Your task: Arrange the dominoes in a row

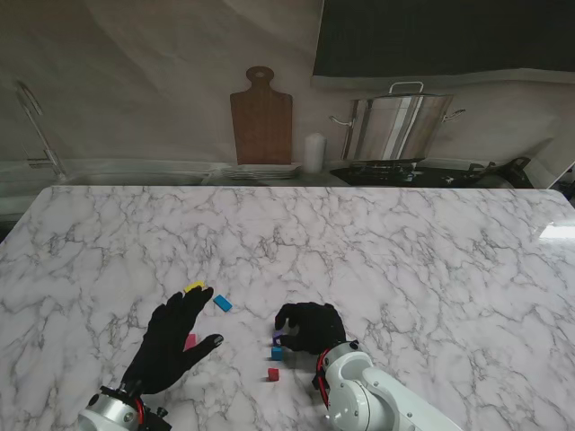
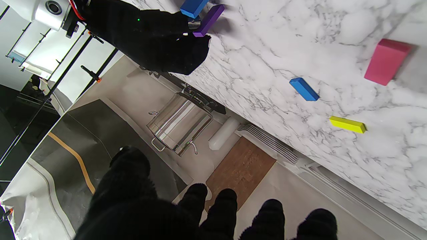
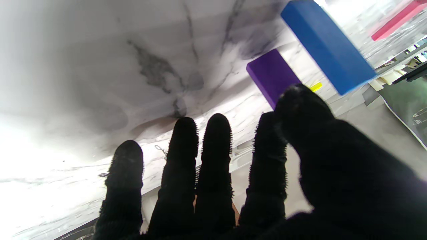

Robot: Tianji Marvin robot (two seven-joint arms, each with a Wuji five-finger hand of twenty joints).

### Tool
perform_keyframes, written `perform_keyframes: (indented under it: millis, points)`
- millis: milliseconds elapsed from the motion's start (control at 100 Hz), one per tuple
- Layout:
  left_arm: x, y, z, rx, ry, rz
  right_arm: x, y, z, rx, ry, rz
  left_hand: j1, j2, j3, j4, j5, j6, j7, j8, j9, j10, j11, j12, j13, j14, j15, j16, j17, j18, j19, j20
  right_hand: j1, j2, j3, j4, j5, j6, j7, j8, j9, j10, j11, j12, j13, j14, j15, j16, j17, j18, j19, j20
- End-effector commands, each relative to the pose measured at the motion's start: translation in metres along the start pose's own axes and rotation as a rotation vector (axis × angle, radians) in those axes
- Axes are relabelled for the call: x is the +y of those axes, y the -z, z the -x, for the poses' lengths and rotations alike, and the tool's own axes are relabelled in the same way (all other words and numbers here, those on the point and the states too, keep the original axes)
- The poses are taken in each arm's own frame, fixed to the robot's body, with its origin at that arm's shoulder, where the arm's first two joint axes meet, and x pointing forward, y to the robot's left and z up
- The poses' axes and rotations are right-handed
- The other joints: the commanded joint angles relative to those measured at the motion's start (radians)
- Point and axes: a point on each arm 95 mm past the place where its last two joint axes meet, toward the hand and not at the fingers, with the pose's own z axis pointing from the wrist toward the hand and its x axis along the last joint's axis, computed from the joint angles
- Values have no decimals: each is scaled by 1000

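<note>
A white marble worktop (image 1: pixel 377 242) seen from above, with small coloured dominoes scattered near the robot's two black-gloved hands. The right hand (image 1: pixel 310 327) is curled low over the worktop, its thumb and forefinger closing on a purple domino (image 3: pixel 272 76) that stands just beside an upright blue domino (image 3: pixel 328 45); the thumb tip touches the purple piece, though whether it is truly pinched or only steadied cannot be told. This looks like the start of the row, the purple piece being set next to the blue one. A red domino (image 1: pixel 273 373) stands nearer to me, a little apart from that pair. The left hand (image 1: pixel 172 339) hovers with fingers spread wide and holds nothing, probably waiting over the unsorted pieces: a pink domino (image 2: pixel 386 61) lies partly under it, while a yellow domino (image 2: pixel 347 124) and a second blue domino (image 2: pixel 304 89) lie flat just beyond its fingertips.
</note>
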Motion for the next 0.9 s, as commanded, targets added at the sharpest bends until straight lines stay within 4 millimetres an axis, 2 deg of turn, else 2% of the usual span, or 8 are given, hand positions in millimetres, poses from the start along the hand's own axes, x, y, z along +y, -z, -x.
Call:
perform_keyframes:
  millis: [0,220,670,890]
  points:
    - [3,1,-2,3,3,15,-4,3,1,-1,-2,-11,10,-15,1,11,-29,-3,6,10,-18,-14,-9,6,-13,-5,-7,-11,-11,-17,2,10,-30,-26,2,2,-9,-18,-6,-5,-21,0,-3,-7,-19,18,0,-5,-12,-14,7,15]
    - [2,1,-2,3,3,15,-4,2,0,1,-6,-6,11,-15,2,11,-28,-2,6,10,-19,-14,-10,6,-13,-5,-7,-11,-11,-17,2,10,-16,-30,-17,-7,36,-96,89,63,-12,1,6,-2,-15,18,3,-4,-12,-14,6,16]
    - [3,1,-2,2,3,15,-5,3,-1,2,-9,-9,10,-15,2,11,-28,-2,6,10,-19,-13,-10,6,-13,-5,-7,-11,-11,-16,3,11,-24,-15,-24,-5,87,-108,128,121,-3,4,4,-2,-12,22,4,-3,-13,-9,6,17]
    - [3,1,-2,2,3,15,-5,3,-1,2,-9,-8,11,-15,2,11,-28,-3,6,10,-19,-14,-9,6,-13,-6,-7,-11,-11,-17,2,11,-28,-12,-29,-4,83,-101,116,121,-2,4,1,-3,-12,20,3,-4,-12,-10,6,17]
